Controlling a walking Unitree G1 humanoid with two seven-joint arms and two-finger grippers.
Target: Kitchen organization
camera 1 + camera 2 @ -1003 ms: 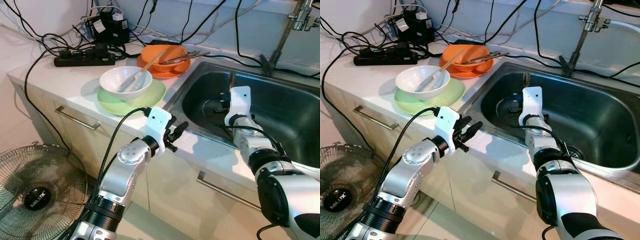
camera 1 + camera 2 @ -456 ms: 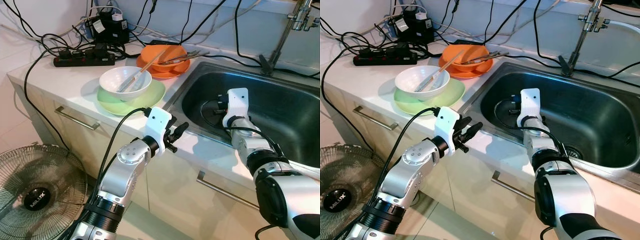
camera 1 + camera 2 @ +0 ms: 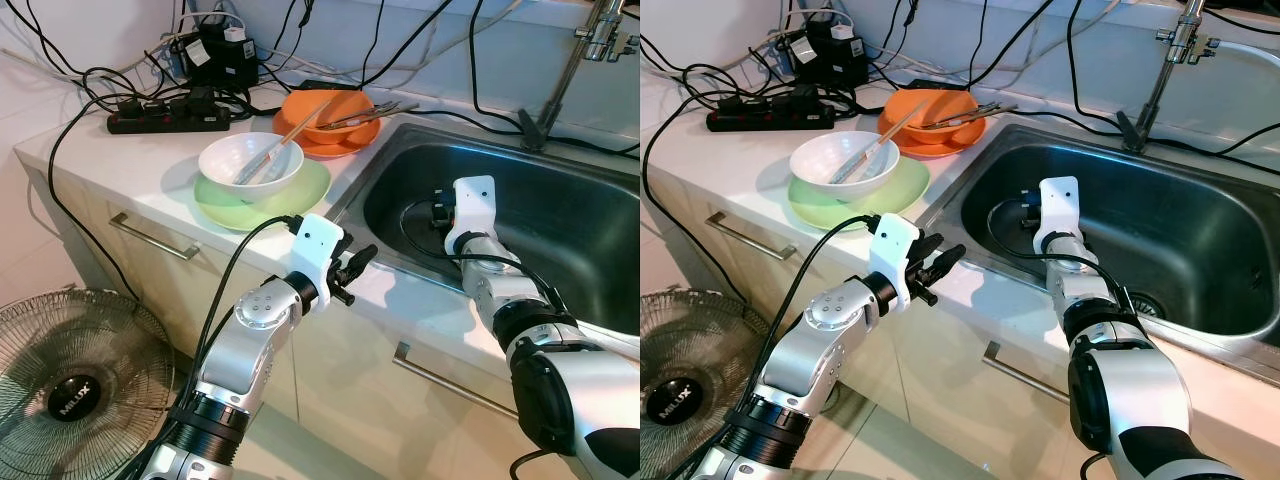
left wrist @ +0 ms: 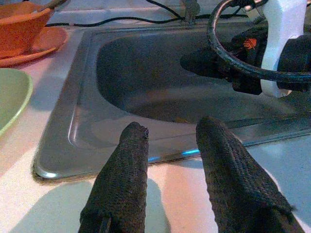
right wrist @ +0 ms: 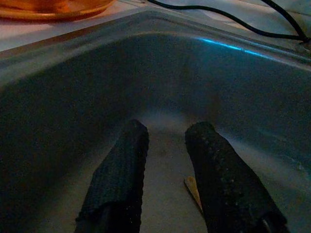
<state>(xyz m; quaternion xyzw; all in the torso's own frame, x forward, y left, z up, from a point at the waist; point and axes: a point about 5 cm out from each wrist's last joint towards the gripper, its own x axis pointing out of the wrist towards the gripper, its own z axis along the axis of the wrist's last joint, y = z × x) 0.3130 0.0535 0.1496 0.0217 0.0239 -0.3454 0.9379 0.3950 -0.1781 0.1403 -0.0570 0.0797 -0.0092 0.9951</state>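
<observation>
Steel sink [image 3: 560, 215], right claw [image 5: 165, 145] slightly further left.

sink [image 3: 400, 150]: at 2 o'clock, set in the counter
white bowl [image 3: 250, 163]: on a plate [image 3: 305, 195], at 11 o'clock
second bowl [image 3: 338, 112]: behind it, at 12
power strip [image 3: 165, 120]: far 10 o'clock
fan [image 3: 75, 385]: on floor, 8 o'clock
</observation>
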